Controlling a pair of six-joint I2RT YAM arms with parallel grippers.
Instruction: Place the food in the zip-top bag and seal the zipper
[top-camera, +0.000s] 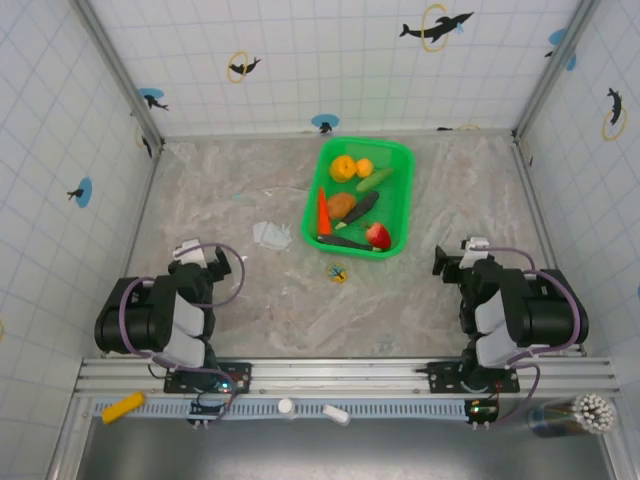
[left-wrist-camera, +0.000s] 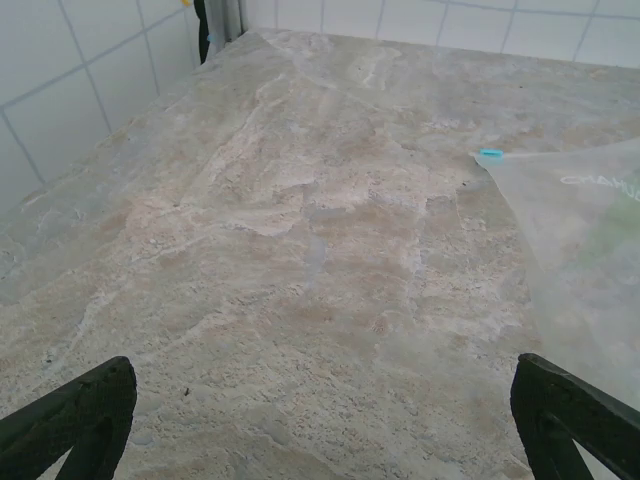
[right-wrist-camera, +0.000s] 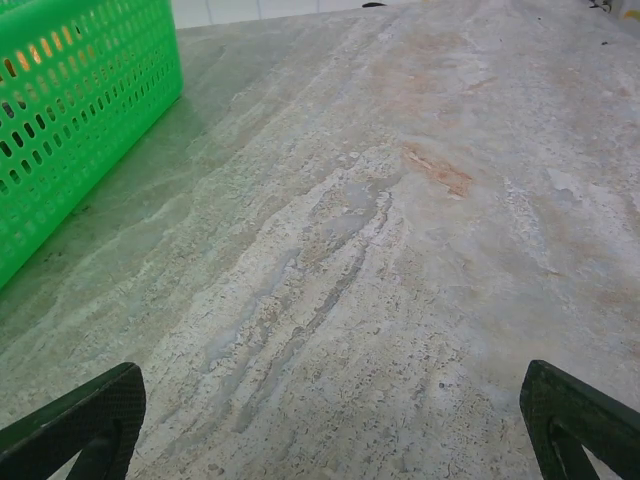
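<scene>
The food lies in a bright green mesh basket (top-camera: 406, 200) at mid table: yellow-orange fruits (top-camera: 343, 167), a green cucumber (top-camera: 374, 180), an orange carrot (top-camera: 323, 210), a brown potato (top-camera: 342, 205), two dark eggplants (top-camera: 360, 211) and a red apple (top-camera: 378, 235). The transparent zip-top bag (top-camera: 270, 235) lies flat, left of the basket. In the left wrist view the bag (left-wrist-camera: 590, 220) is at the right, its zipper (left-wrist-camera: 560, 152) along the far edge. My left gripper (top-camera: 228, 265) (left-wrist-camera: 320, 430) is open over bare table. My right gripper (top-camera: 445, 262) (right-wrist-camera: 325, 420) is open too, right of the basket (right-wrist-camera: 70, 110).
A tiny yellow-and-black trinket (top-camera: 338, 272) lies just in front of the basket. Tiled walls close the table in at the back and on both sides. Bare marbled tabletop stretches between the two arms.
</scene>
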